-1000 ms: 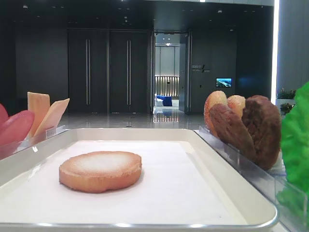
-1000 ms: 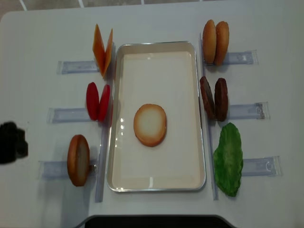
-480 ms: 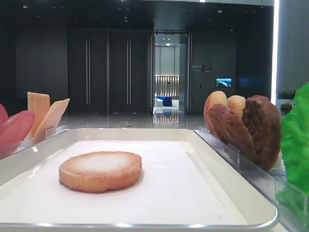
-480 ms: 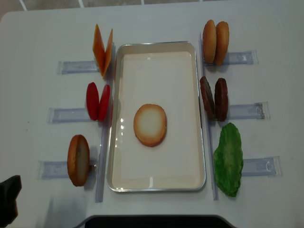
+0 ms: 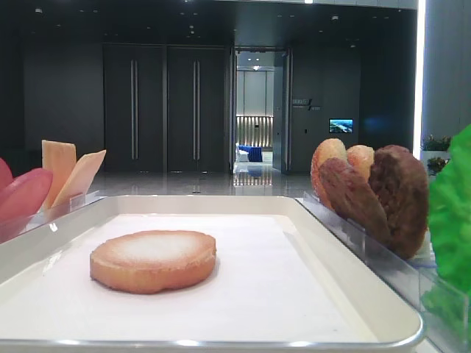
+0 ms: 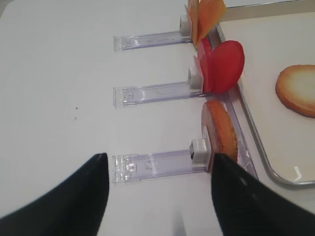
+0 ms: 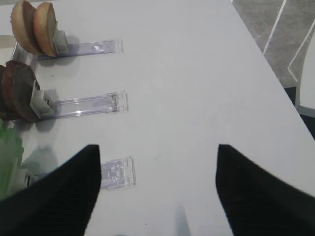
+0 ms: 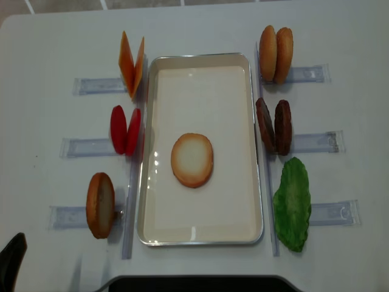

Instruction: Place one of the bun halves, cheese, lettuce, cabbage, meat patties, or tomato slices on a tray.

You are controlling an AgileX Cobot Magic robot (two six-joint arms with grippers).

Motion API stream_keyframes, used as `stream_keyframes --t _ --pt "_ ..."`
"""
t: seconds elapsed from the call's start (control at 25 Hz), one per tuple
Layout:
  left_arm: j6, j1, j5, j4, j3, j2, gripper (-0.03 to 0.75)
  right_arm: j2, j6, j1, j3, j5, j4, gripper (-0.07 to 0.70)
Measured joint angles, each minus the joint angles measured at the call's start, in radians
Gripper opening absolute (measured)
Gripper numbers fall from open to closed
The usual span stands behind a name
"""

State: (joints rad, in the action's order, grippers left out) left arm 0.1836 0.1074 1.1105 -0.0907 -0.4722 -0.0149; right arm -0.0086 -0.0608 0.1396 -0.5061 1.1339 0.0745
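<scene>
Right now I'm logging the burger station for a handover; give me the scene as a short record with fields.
tray: white tray mid-table, holding one bun half lying flat
left of tray: cheese, tomato slices, one upright bun half, each in a clear holder
right of tray: two upright bun halves, meat patties, lettuce
left gripper: fingers apart, holding nothing
right gripper: fingers apart, holding nothing

One camera sits low at the tray (image 5: pixel 353 309) rim, facing the far doors. Another hangs overhead, looking straight down on the whole worktop (image 8: pixel 55 48). Each wrist camera looks down close over one side's clear holders (image 6: pixel 152 164). Both exterior views share the bun half (image 8: pixel 192 160) on the tray.
</scene>
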Motion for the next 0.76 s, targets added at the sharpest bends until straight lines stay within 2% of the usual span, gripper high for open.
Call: stream_keyframes --t 0.76 --pt "0.007 0.000 0.001 -0.003 0.000 0.000 0.487 0.000 0.000 0.000 0.000 0.000 0.000 0.472"
